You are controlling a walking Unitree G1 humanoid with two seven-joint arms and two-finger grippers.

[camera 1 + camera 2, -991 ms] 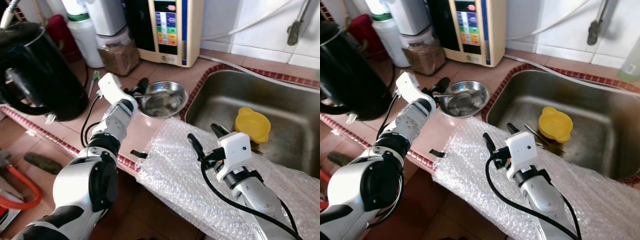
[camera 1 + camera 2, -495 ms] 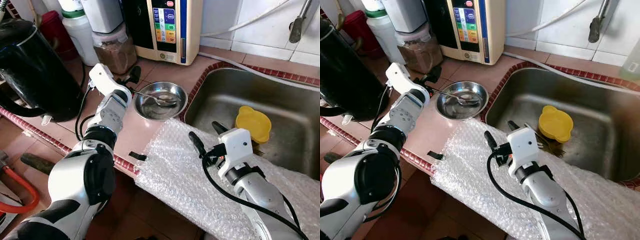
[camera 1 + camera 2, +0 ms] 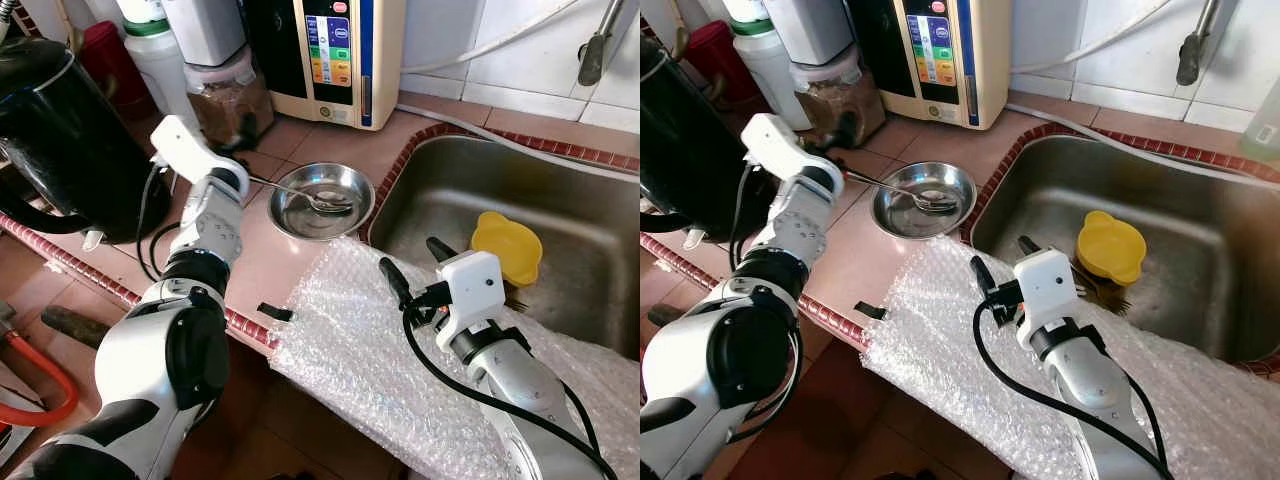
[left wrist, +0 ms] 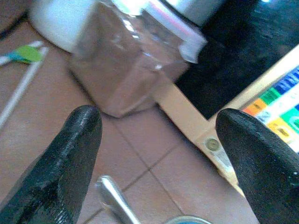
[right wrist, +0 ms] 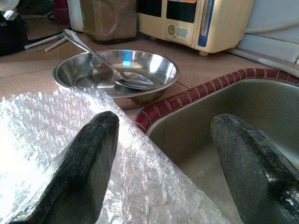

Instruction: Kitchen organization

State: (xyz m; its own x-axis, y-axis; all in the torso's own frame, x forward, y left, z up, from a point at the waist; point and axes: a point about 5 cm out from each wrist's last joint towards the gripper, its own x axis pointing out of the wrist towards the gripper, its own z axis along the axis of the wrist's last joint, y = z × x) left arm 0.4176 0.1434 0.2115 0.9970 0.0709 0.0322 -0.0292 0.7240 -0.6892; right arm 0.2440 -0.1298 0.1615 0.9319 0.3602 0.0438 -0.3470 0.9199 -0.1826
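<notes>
A steel bowl (image 3: pixel 322 200) sits on the tiled counter just left of the sink (image 3: pixel 580 190). A metal spoon (image 3: pixel 300 193) lies in the bowl, its handle poking out over the left rim. My left gripper (image 3: pixel 240 135) hovers open just past the handle's end and holds nothing; the left wrist view has the handle tip (image 4: pixel 112 196) low between its fingers and a jar of brown powder (image 4: pixel 126 70) ahead. My right gripper (image 3: pixel 415 265) stands open above a sheet of bubble wrap (image 3: pixel 350 350), pointing toward the bowl (image 5: pixel 117 77).
A black kettle (image 3: pixel 60 140) stands at the left counter edge. Along the back wall are a white bottle (image 3: pixel 160 60), the powder jar (image 3: pixel 232 100) and a cream water purifier (image 3: pixel 335 50). A yellow lid (image 3: pixel 507 247) lies in the sink. Bubble wrap drapes over the counter's front edge.
My left gripper has drawn back leftward from the bowl's rim, and the spoon now rests in the bowl. The right gripper has stayed in place.
</notes>
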